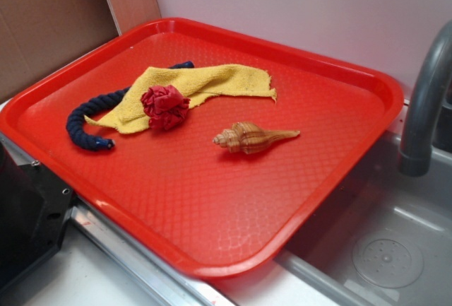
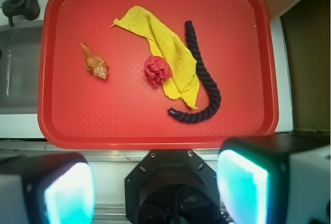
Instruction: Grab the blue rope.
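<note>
Navy rope (image 2: 206, 81) curves beside a yellow cloth (image 2: 168, 53) on a red tray (image 2: 155, 131); the gripper (image 2: 155, 188) hangs wide open, empty.

Exterior view: set off one corner of the red tray (image 1: 212, 200), raised, looking obliquely down and across it toward the pale back wall (image 1: 296, 2); close enough that the tray fills most of the picture.

Wrist view: high over the tray's near long edge, facing almost straight down; claw (image 2: 155, 188) fingers large and blurred at bottom.

Shared: whole tray, its contents, grey faucet (image 1: 424, 101) and sink (image 1: 381, 235) on opposite sides.
</note>
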`<act>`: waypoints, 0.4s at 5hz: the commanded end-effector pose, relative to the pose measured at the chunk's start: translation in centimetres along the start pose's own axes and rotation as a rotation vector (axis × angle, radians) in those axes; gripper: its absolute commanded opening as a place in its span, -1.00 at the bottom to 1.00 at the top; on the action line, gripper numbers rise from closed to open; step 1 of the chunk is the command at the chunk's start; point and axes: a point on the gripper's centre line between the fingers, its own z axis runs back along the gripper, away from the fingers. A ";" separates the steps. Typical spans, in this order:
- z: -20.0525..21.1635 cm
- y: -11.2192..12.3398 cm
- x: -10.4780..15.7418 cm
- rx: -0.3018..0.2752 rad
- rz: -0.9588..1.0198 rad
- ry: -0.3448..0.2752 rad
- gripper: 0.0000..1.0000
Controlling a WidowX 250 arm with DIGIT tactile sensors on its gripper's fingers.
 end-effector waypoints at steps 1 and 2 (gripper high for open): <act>0.0 0.0 0.0 0.000 0.000 0.000 1.00; -5.4 3.6 4.0 -0.041 0.129 0.047 1.00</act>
